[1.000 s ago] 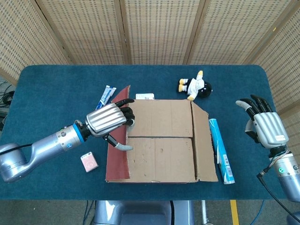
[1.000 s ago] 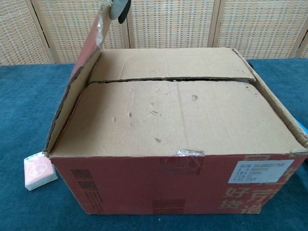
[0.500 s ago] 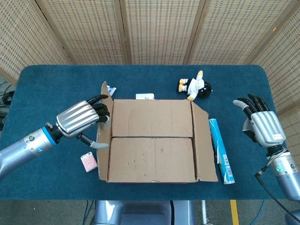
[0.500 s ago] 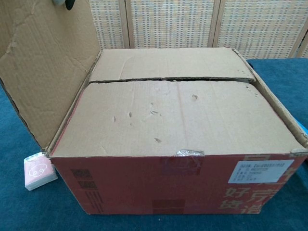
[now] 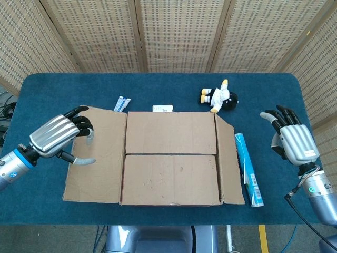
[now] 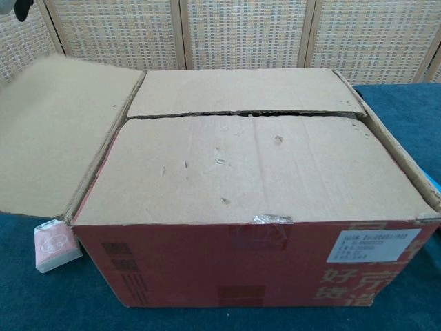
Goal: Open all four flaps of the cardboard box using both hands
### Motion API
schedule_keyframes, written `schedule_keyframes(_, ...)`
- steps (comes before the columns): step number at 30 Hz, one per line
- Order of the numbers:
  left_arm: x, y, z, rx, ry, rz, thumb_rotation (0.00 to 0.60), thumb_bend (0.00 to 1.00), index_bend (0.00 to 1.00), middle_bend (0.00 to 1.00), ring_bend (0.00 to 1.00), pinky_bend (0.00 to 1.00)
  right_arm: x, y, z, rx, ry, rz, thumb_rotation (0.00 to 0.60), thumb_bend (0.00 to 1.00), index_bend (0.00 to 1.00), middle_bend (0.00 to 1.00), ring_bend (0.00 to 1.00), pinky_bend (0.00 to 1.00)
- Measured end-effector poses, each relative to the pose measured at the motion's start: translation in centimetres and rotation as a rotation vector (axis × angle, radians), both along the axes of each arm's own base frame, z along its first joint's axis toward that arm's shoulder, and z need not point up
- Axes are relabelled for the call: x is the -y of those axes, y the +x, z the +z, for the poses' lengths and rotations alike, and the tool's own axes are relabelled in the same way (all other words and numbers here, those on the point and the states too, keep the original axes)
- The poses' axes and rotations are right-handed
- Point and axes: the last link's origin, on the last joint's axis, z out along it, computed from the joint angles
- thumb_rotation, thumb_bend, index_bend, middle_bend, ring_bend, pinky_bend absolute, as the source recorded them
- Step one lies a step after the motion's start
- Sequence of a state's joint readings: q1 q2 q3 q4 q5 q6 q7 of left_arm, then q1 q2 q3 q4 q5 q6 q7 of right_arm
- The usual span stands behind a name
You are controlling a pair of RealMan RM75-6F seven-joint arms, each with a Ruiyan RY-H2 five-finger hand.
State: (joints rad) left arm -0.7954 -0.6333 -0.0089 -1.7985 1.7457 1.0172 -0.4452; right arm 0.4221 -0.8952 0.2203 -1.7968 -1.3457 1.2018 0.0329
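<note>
The cardboard box (image 5: 171, 158) sits mid-table. Its left flap (image 5: 97, 155) lies folded out flat, also seen in the chest view (image 6: 55, 131). The far flap (image 5: 171, 132) and near flap (image 5: 171, 179) lie closed, meeting at a seam. The right flap (image 5: 229, 161) lies down along the right side, slightly lifted. My left hand (image 5: 58, 137) rests over the left flap's outer edge, fingers curved and thumb spread, gripping nothing. A fingertip of it shows at the chest view's top left corner. My right hand (image 5: 292, 138) hovers right of the box, fingers apart and empty.
A plush toy (image 5: 218, 96) lies behind the box. A blue-and-white carton (image 5: 248, 168) lies along its right side. A blue sachet (image 5: 122, 103) and a white card (image 5: 162, 108) sit by the far edge. A pink card pack (image 6: 54, 245) lies under the left flap.
My left hand swept leftward, swinging the left flap from upright down to flat outward, hiding the pink pack in the head view. The right hand barely shifted.
</note>
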Motion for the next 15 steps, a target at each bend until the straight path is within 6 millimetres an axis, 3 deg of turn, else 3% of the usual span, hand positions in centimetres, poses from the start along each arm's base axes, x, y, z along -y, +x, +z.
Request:
schedule_keyframes(6,0.2,-1.5,-0.4,-0.016,-0.006,0.054,0.107,0.15,0.56,0.46,0.30,0.07,-0.1,0.0,-0.1,0.003,0.001,-0.002,0.600,1.00,0.17,0.16,0.00,0.06)
schedule_keyframes(9,0.2,-1.9,-0.8,-0.014,0.007,0.062,0.115,0.16,0.51,0.41,0.28,0.07,-0.2,-0.1,-0.2,0.006,0.003,-0.005,0.600,1.00,0.17,0.16,0.00,0.06)
schedule_keyframes(15,-0.3,-1.7,-2.8,-0.014,0.058,0.055,0.156,0.19,0.31,0.18,0.05,0.01,-0.1,-0.5,-0.1,-0.019,-0.003,0.000,0.600,1.00,0.17,0.16,0.00,0.06)
